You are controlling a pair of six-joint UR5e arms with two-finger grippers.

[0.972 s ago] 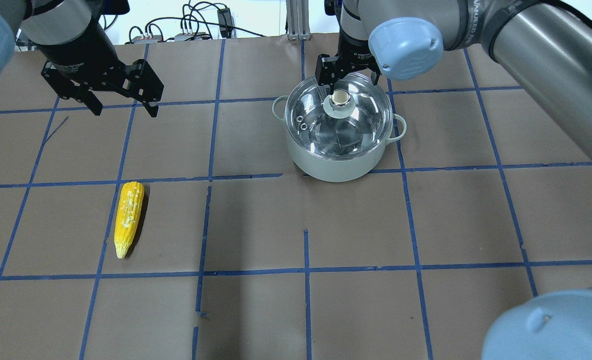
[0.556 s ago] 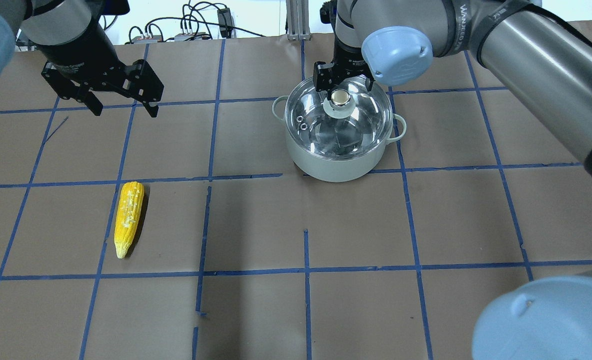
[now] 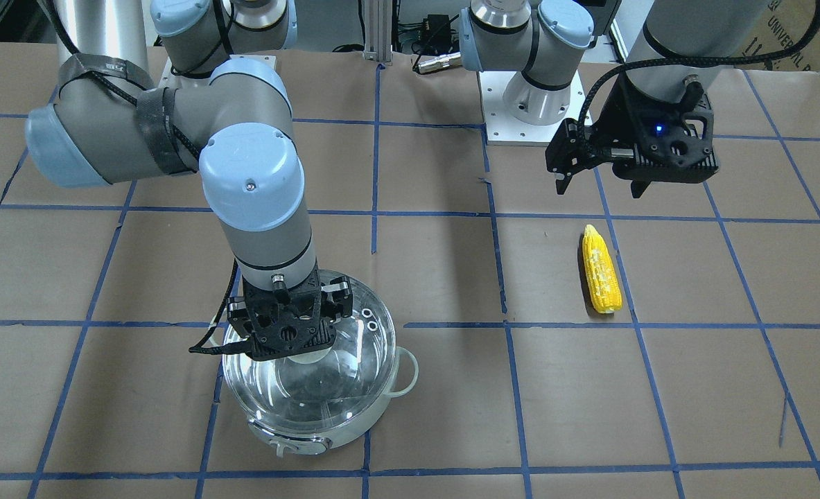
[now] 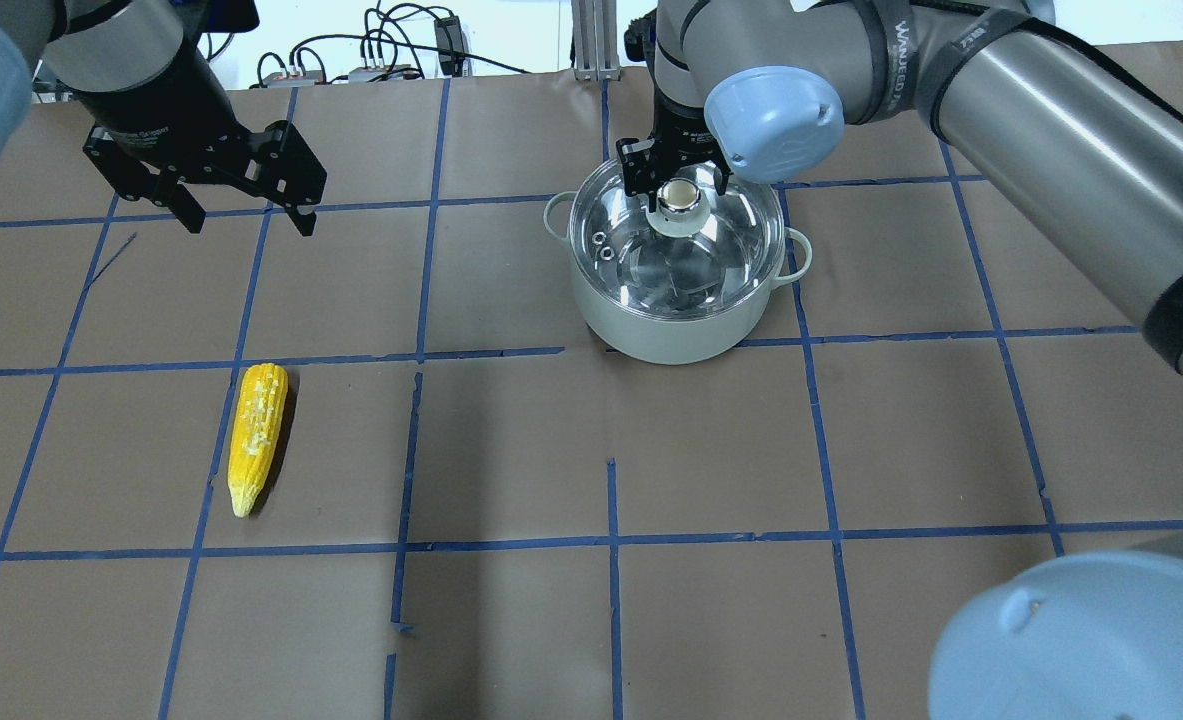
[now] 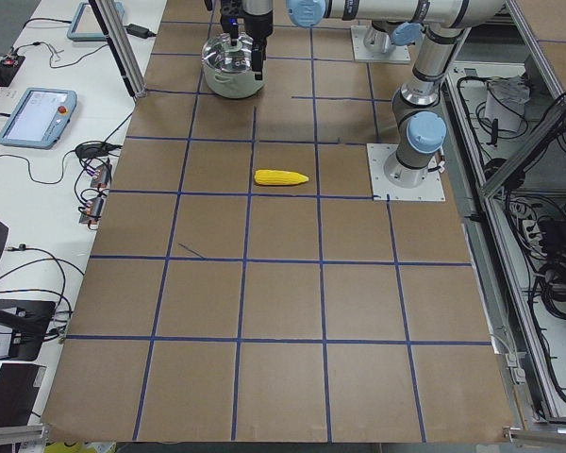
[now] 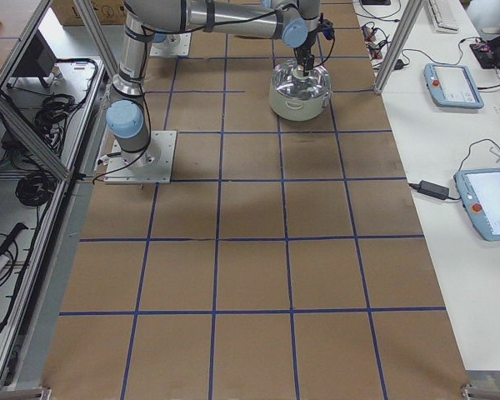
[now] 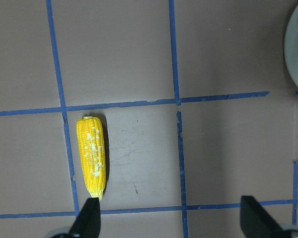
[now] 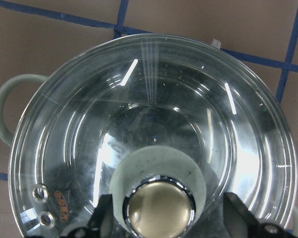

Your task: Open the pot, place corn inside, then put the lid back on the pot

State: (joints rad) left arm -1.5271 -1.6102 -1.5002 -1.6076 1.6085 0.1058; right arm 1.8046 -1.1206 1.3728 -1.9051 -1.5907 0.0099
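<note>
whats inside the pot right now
Through the clear glass lid only the bare steel bottom of the pot shows, with nothing visible in it. The corn lies out on the table. The patch beneath the knob is covered.

Overhead: high on the arm-base side of the pot (image 4: 671, 335), facing forward and down. Front-facing: opposite side, steep, pot near bottom edge. Side views: either end of the table (image 5: 283, 377), distant, pot small. Right wrist: close above pot. Left wrist: straight down, pot's rim clipped at top right.
</note>
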